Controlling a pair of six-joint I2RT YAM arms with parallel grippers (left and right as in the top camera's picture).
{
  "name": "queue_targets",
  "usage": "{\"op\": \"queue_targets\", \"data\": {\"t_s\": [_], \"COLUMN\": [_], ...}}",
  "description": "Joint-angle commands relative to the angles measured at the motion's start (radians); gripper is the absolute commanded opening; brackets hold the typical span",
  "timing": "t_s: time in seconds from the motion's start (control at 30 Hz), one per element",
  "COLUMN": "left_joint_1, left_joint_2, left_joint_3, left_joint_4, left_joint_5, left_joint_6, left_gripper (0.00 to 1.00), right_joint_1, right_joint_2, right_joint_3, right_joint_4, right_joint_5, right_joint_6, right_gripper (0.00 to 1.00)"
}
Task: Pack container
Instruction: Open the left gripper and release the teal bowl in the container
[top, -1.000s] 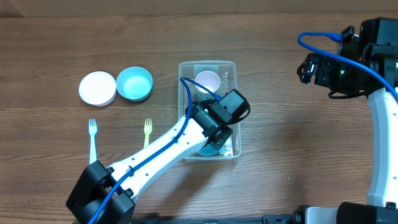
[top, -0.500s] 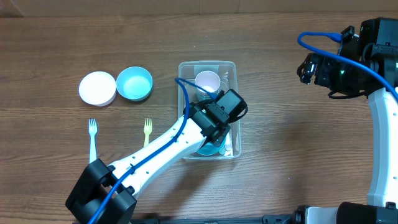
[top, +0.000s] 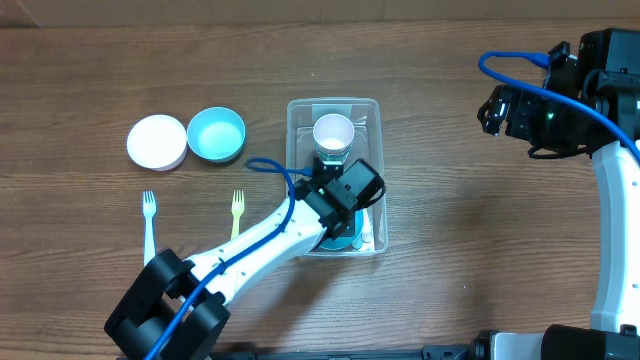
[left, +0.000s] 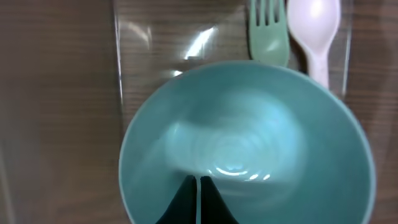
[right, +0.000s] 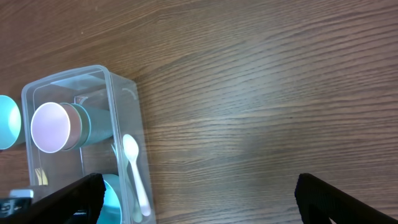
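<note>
Two dark fingertips of the left hand (left: 199, 198) are seen drawn nearly together with nothing gripped between them. They are poised just over the teal bowl (left: 242, 143) in the near end of the container (top: 333, 101). Over the last second the hand has turned and come down over the tub's near end, and the cup (top: 333, 133) at the far end is now fully uncovered. The bowl is judged placed, with the hand lowering over it.

A green fork (left: 268, 31) and a pale spoon (left: 314, 25) are noted beside the bowl. The container sits mid-worktop (top: 450, 250), mouth up, its long axis running far to near.

Left of it, a white bowl (top: 157, 141), a second teal bowl (top: 216, 134), a blue fork (top: 149, 215) and a yellow-green fork (top: 238, 208) remain unpacked.

The right hand (top: 500, 110) is held wide open and empty, well apart to the right.
</note>
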Motion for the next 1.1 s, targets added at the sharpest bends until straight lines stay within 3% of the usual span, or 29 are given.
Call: {"op": "queue_targets", "data": {"t_s": [0.0, 0.17, 0.47, 1.07], "left_joint_1": [0.010, 0.010, 0.010, 0.011], "left_joint_2": [-0.015, -0.015, -0.015, -0.015], "left_joint_3": [-0.039, -0.042, -0.100, -0.100], "left_joint_4": [0.042, 0.054, 0.139, 0.148], "left_joint_5": [-0.026, -0.083, -0.127, -0.268], "left_joint_6": [-0.098, -0.157, -0.156, -0.089], "left_gripper": [0.04, 0.04, 0.04, 0.04], "right_joint_1": [-0.003, -0.003, -0.003, -0.003], "right_joint_2": [-0.006, -0.006, -0.006, -0.006], "right_joint_3": [0.022, 0.022, 0.022, 0.022], "right_joint_4": [0.006, 0.006, 0.006, 0.006], "right_joint_5": [0.003, 0.003, 0.003, 0.003], "right_joint_6": [0.002, 0.002, 0.002, 0.002], "right_gripper": [1.00, 1.00, 1.00, 1.00]}}
